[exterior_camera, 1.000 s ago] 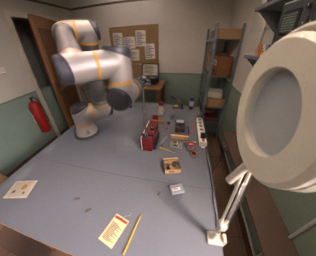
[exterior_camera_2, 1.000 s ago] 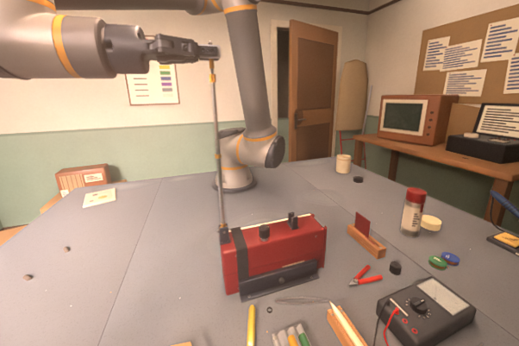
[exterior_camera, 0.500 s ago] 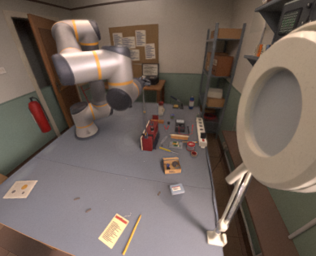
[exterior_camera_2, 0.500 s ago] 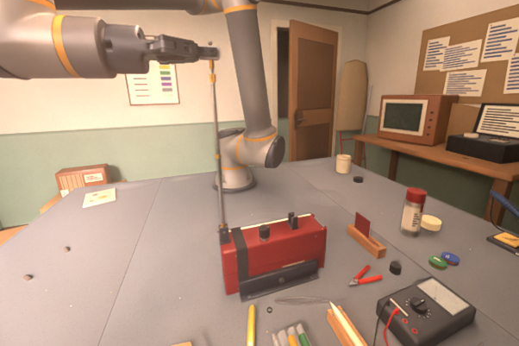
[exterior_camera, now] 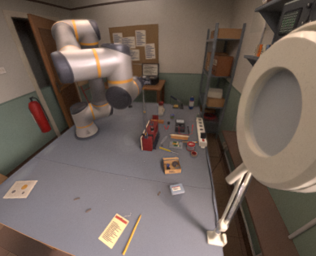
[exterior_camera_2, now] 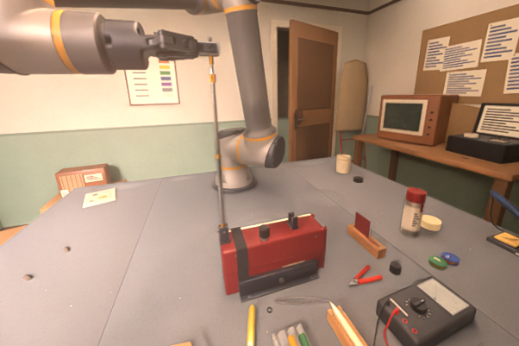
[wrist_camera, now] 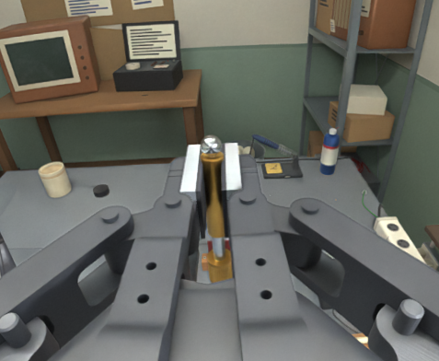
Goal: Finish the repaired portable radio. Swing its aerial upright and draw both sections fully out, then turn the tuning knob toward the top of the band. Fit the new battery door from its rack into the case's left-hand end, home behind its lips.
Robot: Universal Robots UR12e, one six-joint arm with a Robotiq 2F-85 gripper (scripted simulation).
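Note:
The red radio (exterior_camera_2: 272, 253) stands in the middle of the grey bench. Its aerial (exterior_camera_2: 217, 141) rises upright from the left end of the case. High above the case my gripper (exterior_camera_2: 210, 48) is clamped on the aerial's brass tip section (wrist_camera: 213, 184), just under its silver ball (wrist_camera: 211, 143). The black tuning knob (exterior_camera_2: 264, 232) sits on the radio's top. The red battery door (exterior_camera_2: 362, 224) stands in its wooden rack (exterior_camera_2: 367, 240) to the right of the radio.
Red pliers (exterior_camera_2: 364, 278) and a multimeter (exterior_camera_2: 424, 312) lie in front of the rack. A jar (exterior_camera_2: 413, 211) and a white cup (exterior_camera_2: 343, 163) stand further back. Pens and a wooden block lie at the near edge. The bench to the radio's left is mostly bare.

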